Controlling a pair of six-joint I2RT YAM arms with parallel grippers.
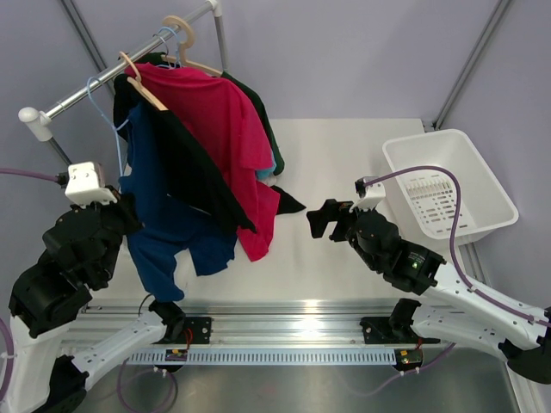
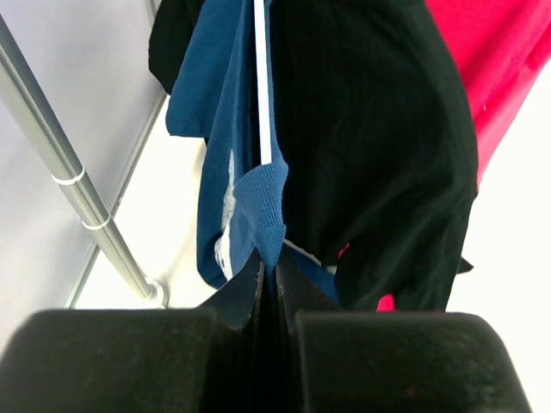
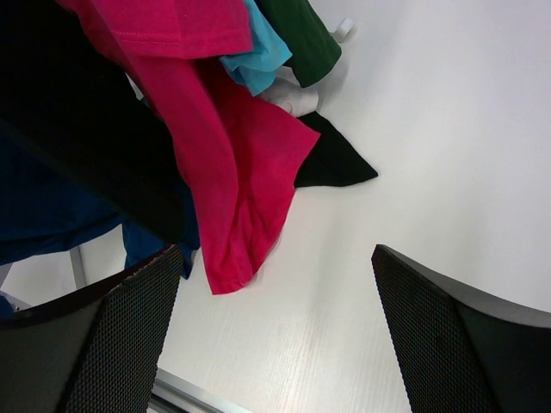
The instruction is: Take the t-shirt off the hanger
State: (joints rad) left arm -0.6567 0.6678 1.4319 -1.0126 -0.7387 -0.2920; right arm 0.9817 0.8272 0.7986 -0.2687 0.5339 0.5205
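left tool [image 2: 269, 297] is pinched shut on a ribbed knit edge of the soft blue t-shirt [image 2: 250, 198], which hangs limp just ahead of it; right tool [image 3: 277, 258] gapes wide, smooth white tabletop [image 3: 430, 129] open beyond its mesh-textured pads [image 3: 129, 344]

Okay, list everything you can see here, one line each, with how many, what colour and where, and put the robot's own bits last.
clothes rail: one, silver, upper left, slanting above the table
hangers: at least three, two wooden and one pale blue, hooked on the rail
blue t-shirt: one, dark blue, nearest the left arm
black t-shirt: one, black, beside the blue one
red t-shirt: one, pinkish red, next along the rail
green garment: one, dark green, behind the red
turquoise garment: one, turquoise, peeking out under the red
basket: one, white, far right of the table
table: one, white, under everything
left claw: one, black, shut on the blue t-shirt's collar
right claw: one, black, open above the table
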